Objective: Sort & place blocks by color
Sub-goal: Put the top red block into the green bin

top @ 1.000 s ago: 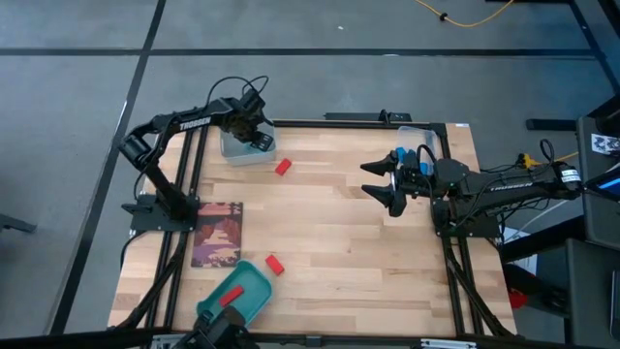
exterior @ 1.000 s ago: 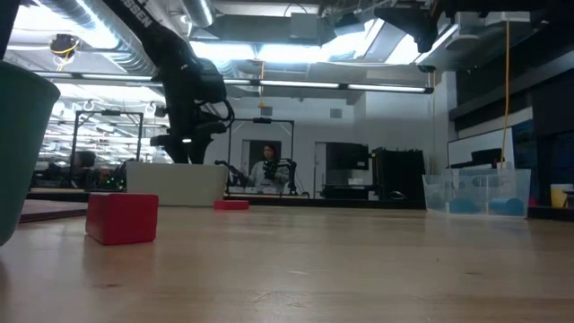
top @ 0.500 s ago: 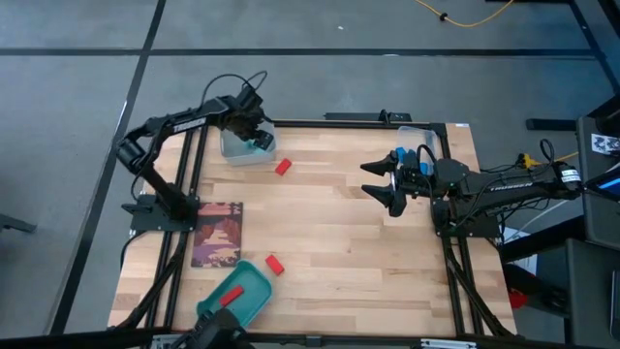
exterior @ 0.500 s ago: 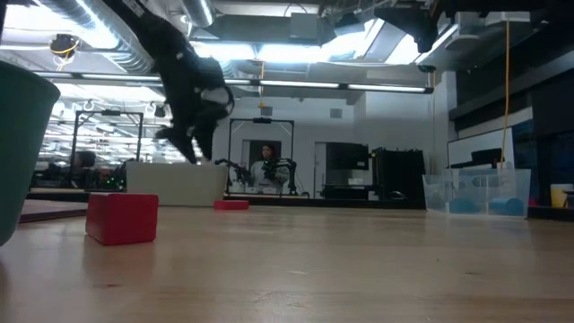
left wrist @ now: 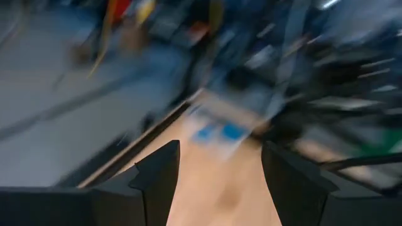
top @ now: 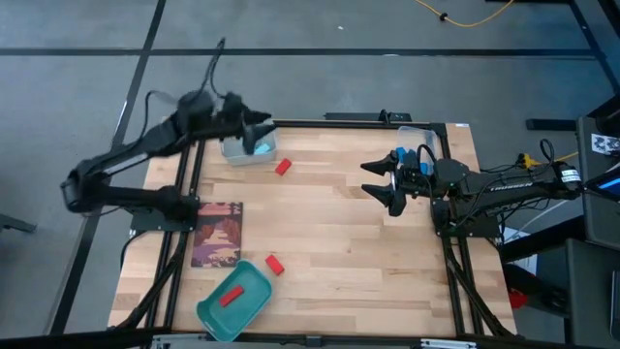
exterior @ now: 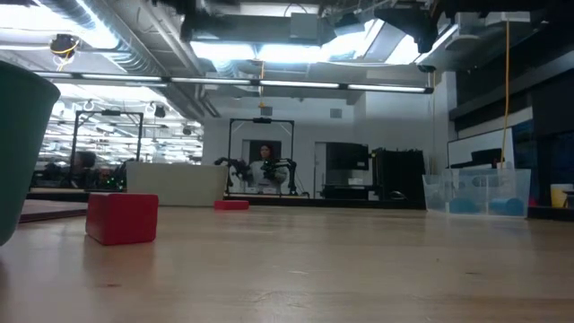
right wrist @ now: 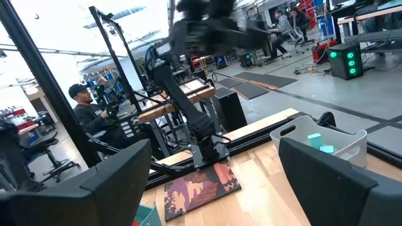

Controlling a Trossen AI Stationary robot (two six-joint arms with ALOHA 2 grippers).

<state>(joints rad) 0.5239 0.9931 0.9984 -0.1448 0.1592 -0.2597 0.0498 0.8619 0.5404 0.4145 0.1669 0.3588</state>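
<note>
— What is surrounding the wooden table [top: 339,223]?
— Grey floor [top: 320,87] crossed by dark lines is lying all around it.
— And behind?
— Ceiling lights [exterior: 269,52] are glowing over racks and desks, and a person [right wrist: 88,113] is sitting at a workstation.

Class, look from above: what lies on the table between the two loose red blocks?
Only bare wood lies between the upper red block and the lower red block, seen in the high view.

Both arms were made of dark, almost black parts joined in long thin pieces. Thin black cables were looped over the left arm. Blue bits were seen near the wrist of the right arm. Each gripper was made of two dark, flat fingers with pointed ends.
</note>
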